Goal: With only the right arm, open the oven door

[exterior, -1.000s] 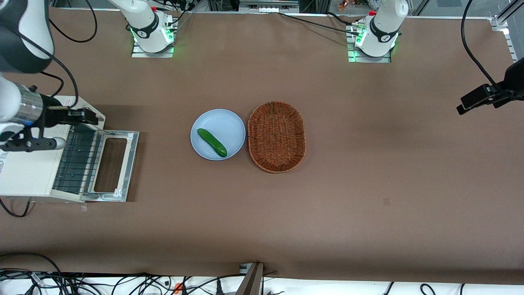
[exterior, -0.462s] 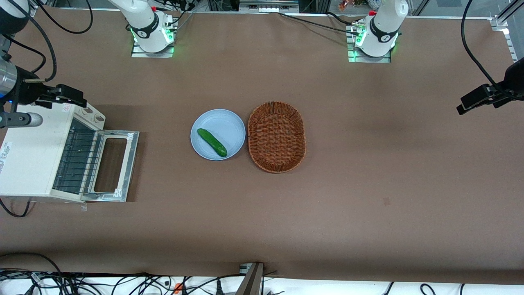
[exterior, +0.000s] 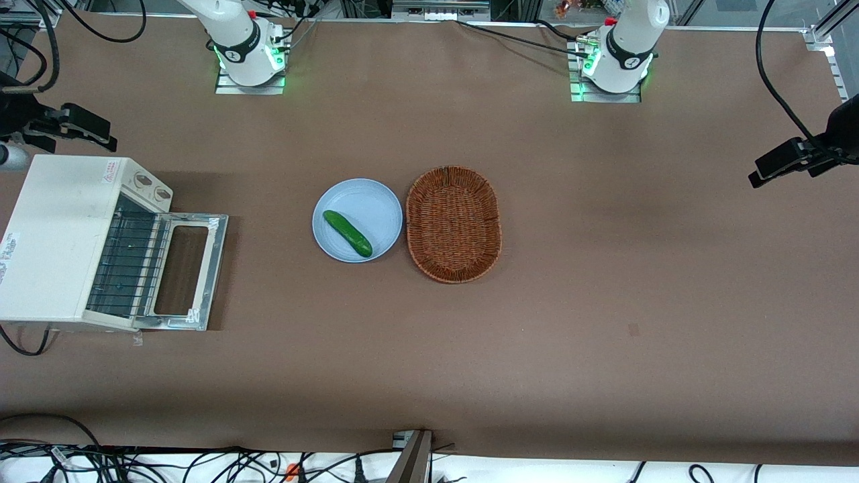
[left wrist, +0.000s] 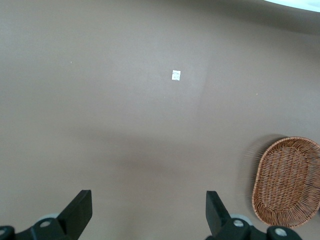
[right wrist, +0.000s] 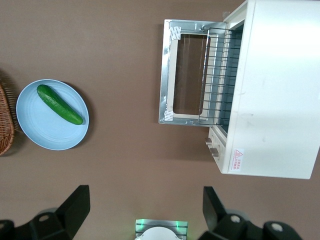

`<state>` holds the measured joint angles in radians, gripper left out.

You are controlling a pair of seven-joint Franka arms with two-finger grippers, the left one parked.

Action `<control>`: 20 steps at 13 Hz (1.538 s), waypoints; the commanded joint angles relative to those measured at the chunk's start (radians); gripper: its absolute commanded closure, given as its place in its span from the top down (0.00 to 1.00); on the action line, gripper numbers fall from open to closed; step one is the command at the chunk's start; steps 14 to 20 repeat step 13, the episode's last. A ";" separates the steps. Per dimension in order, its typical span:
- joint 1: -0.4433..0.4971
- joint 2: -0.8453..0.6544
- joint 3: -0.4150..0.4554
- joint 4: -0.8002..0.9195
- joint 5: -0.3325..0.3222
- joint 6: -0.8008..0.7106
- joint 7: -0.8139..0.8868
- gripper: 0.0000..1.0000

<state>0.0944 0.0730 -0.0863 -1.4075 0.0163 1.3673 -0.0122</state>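
1. The oven door point(exterior: 190, 270) lies folded flat on the table point(exterior: 604, 302) in front of the oven point(exterior: 57, 238), shiny inner frame up, wire rack point(exterior: 129, 258) exposed. We judge the task done.
2. The oven sits at the working arm's end of the table. The blue plate point(exterior: 357, 219) with the cucumber point(exterior: 347, 233) and the wicker basket point(exterior: 453, 223) are well apart from it, toward the table's middle.
3. Our gripper point(right wrist: 145, 200) hangs high, clear of the oven, at the table's edge, farther from the front camera than the oven. In the front view it point(exterior: 79, 126) is half cut off.
4. The wrist view shows the fingers point(right wrist: 75, 200) spread wide with nothing between them, only bare table and the arm base point(right wrist: 160, 232) below.
5. The step in hand looks like retreat. Doing it well means we stay above the oven top, avoid the knobs point(exterior: 152, 186) and the lowered door, and leave the jaws spread so nothing snags.
6. Hidden or unclear:
   - the silver bar handle, under the flat door;
   - most of the right arm, out of frame;
   - the oven's interior past the rack, which is dark;
   - whether the door rests fully on the table, which we cannot confirm from above.
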 commanded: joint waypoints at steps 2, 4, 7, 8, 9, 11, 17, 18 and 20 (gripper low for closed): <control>-0.004 -0.033 -0.003 -0.038 -0.012 -0.007 -0.012 1.00; -0.005 -0.016 -0.022 -0.027 -0.009 0.004 -0.012 1.00; -0.007 -0.010 -0.038 -0.025 -0.010 0.009 -0.012 1.00; -0.007 -0.010 -0.036 -0.025 -0.010 0.007 -0.012 1.00; -0.007 -0.010 -0.036 -0.025 -0.012 0.007 -0.011 1.00; -0.007 -0.010 -0.036 -0.025 -0.010 0.007 -0.012 1.00; -0.005 -0.012 -0.036 -0.025 -0.009 0.006 -0.012 1.00; -0.005 -0.012 -0.036 -0.025 -0.009 0.006 -0.012 1.00; -0.005 -0.012 -0.036 -0.025 -0.009 0.006 -0.012 1.00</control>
